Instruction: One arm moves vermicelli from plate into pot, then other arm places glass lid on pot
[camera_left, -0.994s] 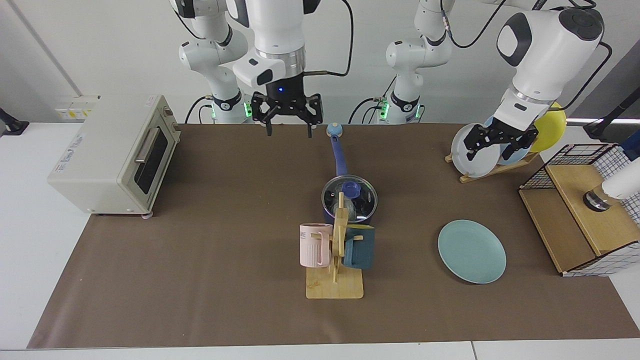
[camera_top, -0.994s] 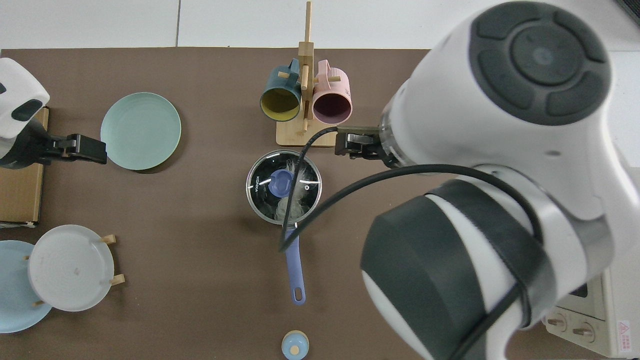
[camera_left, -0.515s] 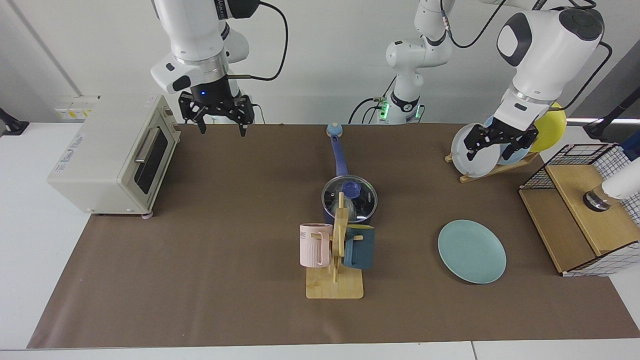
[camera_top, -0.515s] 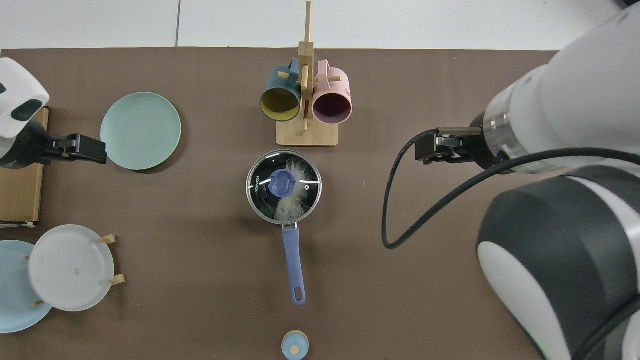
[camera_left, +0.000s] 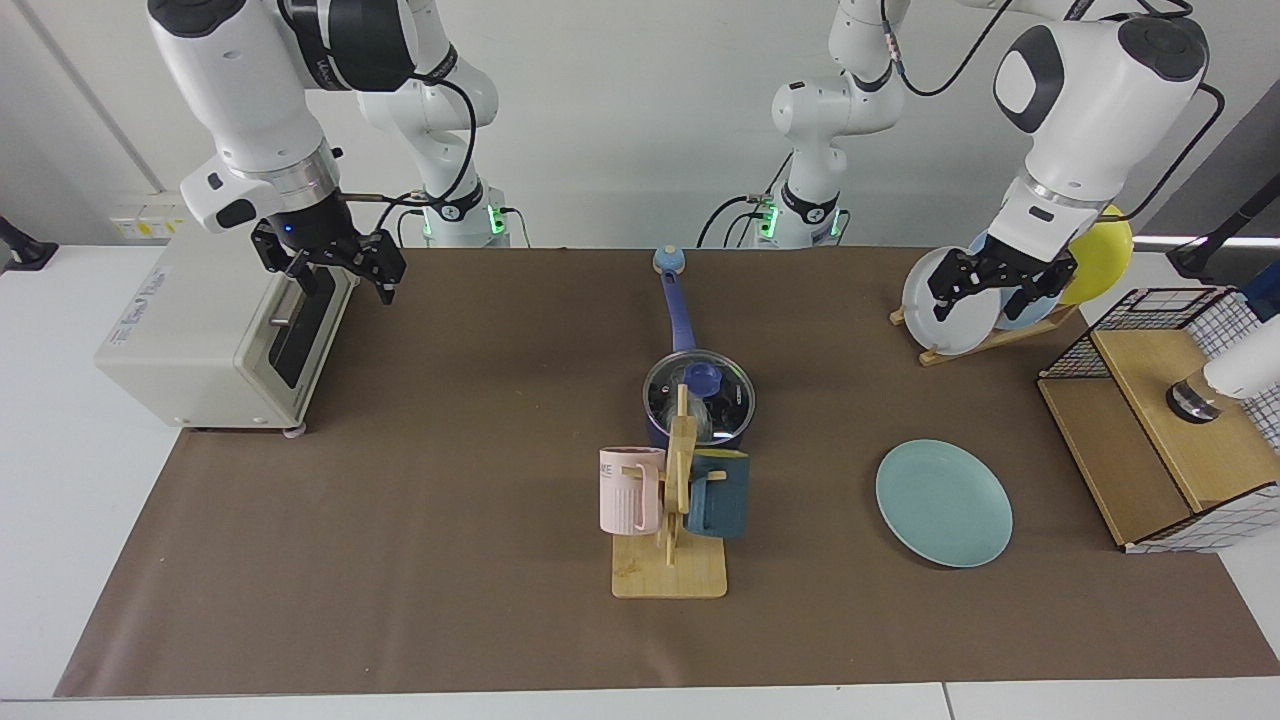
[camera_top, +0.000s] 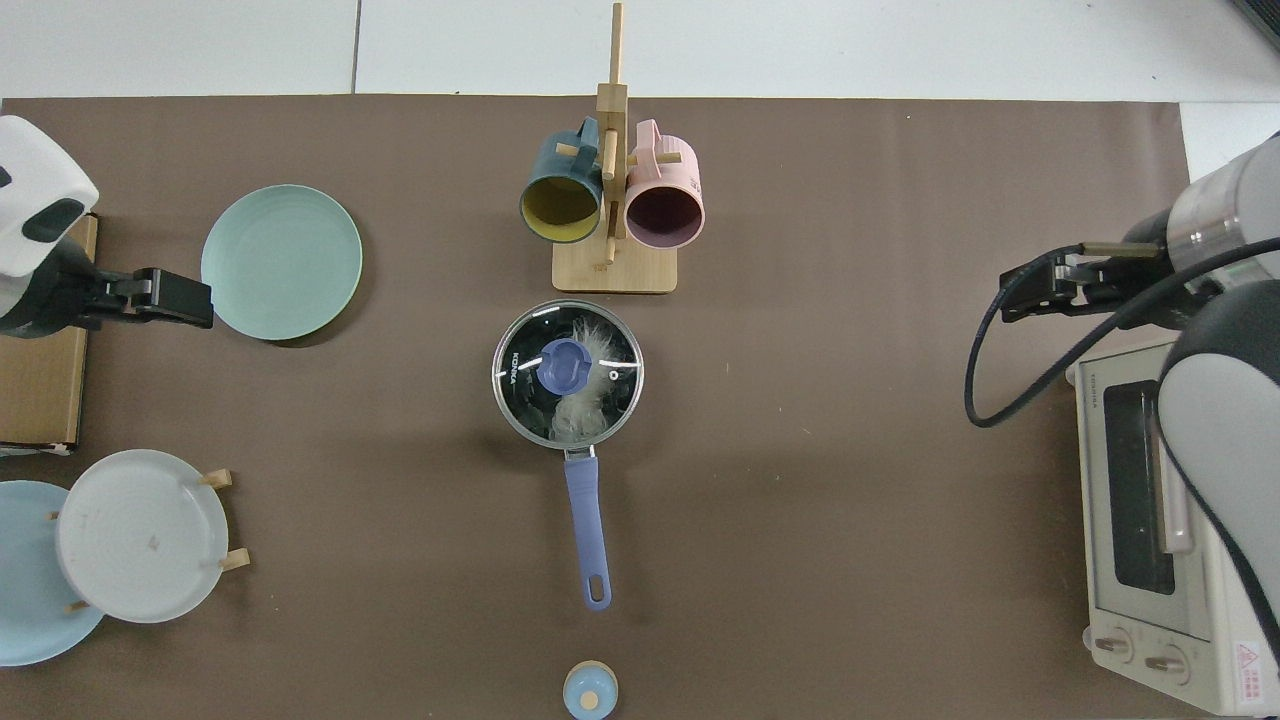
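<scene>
The pot (camera_left: 700, 398) stands at the middle of the brown table mat (camera_left: 450, 450), its long blue handle (camera_top: 587, 530) pointing toward the arm bases. The glass lid (camera_top: 568, 373) sits closed on the pot, blue knob (camera_top: 563, 364) at centre. The vermicelli (camera_top: 585, 400) lies inside the pot, visible through the glass as a pale wispy bundle. The plate (camera_left: 944, 503) lies bare on the mat, well apart from the pot, on the left arm's side.

The right gripper (camera_left: 340, 268) hangs in front of the toaster oven (camera_left: 215, 315), just beside its door. Its fingers are spread wide and hold nothing. In the top view this gripper (camera_top: 1025, 297) appears at the mat's edge next to the oven (camera_top: 1150, 520).

The left gripper (camera_left: 997, 283) hovers in front of the plate rack (camera_left: 990, 335), close to the white plate (camera_left: 945, 300) standing in it. Its fingers are parted and hold nothing. In the top view this gripper (camera_top: 170, 298) sits just beside the teal plate's (camera_top: 282, 262) rim, above the mat.

A wooden mug stand (camera_left: 672, 540) in front of the pot carries a pink mug (camera_left: 630, 490) and a dark teal mug (camera_left: 720, 495).
</scene>
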